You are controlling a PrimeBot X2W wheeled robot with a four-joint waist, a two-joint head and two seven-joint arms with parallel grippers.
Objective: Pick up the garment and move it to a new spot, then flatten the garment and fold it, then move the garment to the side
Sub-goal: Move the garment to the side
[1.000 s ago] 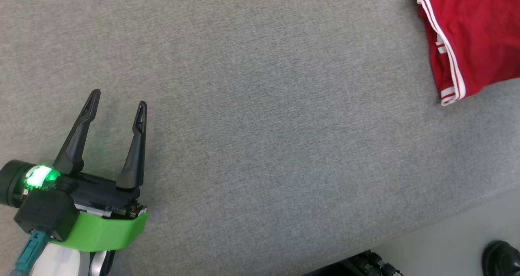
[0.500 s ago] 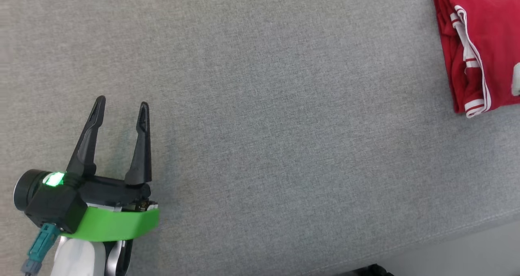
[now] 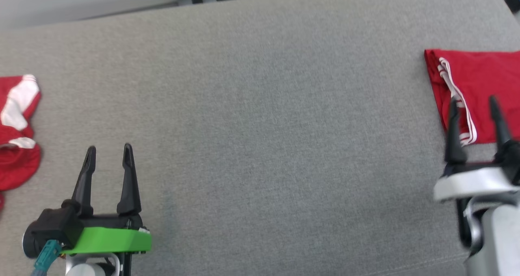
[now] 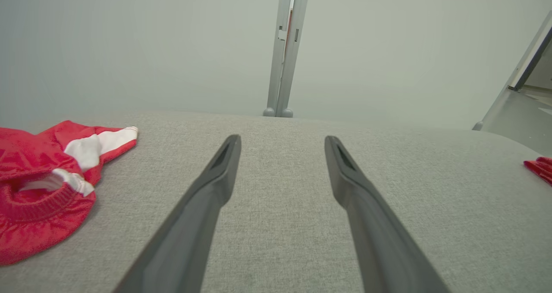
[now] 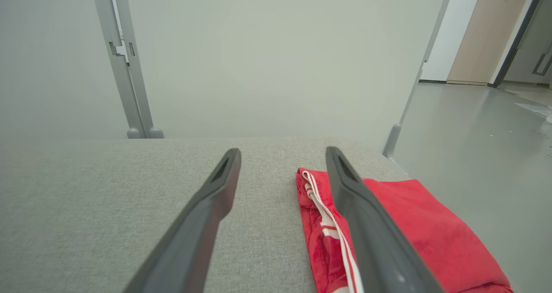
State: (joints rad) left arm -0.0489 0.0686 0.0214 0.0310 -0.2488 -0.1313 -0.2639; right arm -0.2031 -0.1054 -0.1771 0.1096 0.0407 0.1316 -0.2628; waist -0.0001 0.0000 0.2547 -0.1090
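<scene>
Inspector: Danger is expected where, with the folded garment (image 3: pixel 483 77) laid so?

Operator: It is laid at the right end of the table (image 3: pixel 260 105), close to the edge. The right claw (image 3: pixel 473 100) is held spread and empty over its near side, so the fold could be dragged open if cloth is caught by a finger. The left claw (image 3: pixel 109 147) is spread too, near a crumpled garment (image 3: pixel 16 134).

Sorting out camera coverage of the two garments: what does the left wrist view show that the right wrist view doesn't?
Left wrist: the crumpled red-and-white garment and the open left gripper. Right wrist: the open right gripper and a beige cabinet. Both: the grey surface, a grey post, and the folded red garment, a sliver at the left wrist view's right edge.
</scene>
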